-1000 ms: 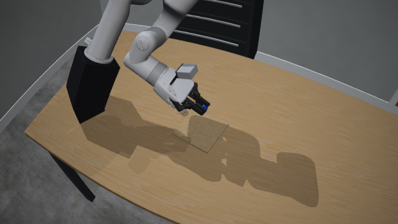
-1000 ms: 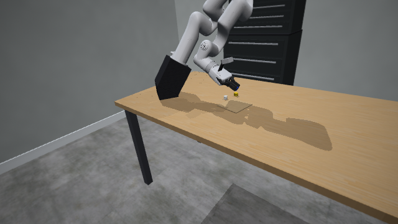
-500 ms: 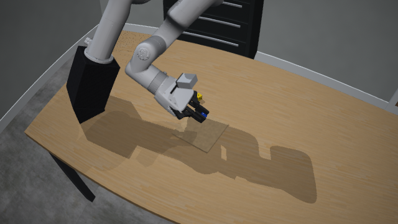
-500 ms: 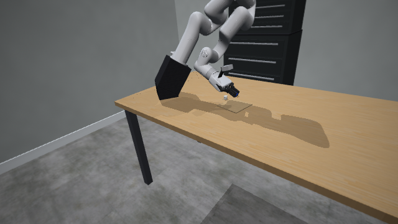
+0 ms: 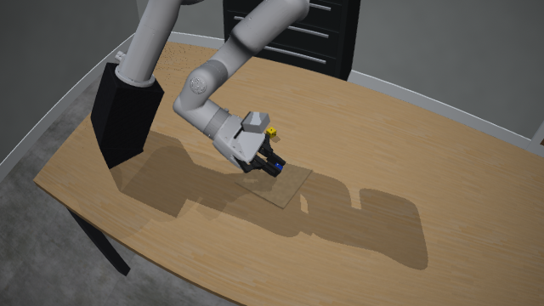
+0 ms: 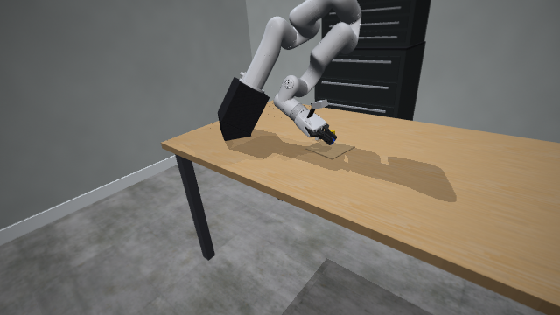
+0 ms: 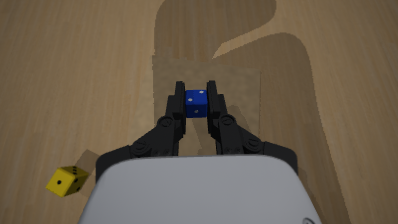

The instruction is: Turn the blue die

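My gripper (image 7: 195, 93) is shut on the blue die (image 7: 196, 103), which sits between the two black fingertips. The die face turned to the wrist camera shows two pips. The thin tan mat (image 7: 204, 88) lies on the table just below and ahead of the die. In the top view the gripper (image 5: 274, 167) holds the blue die (image 5: 278, 166) low over the far edge of the mat (image 5: 276, 184). The exterior view shows the gripper (image 6: 330, 137) at the mat's (image 6: 330, 150) far edge. I cannot tell whether the die touches the mat.
A yellow die (image 7: 67, 181) lies on the table off the mat, behind the gripper; it also shows in the top view (image 5: 271, 132). The arm's black base (image 5: 125, 115) stands at the table's left. A dark drawer cabinet (image 5: 293, 30) stands behind the table.
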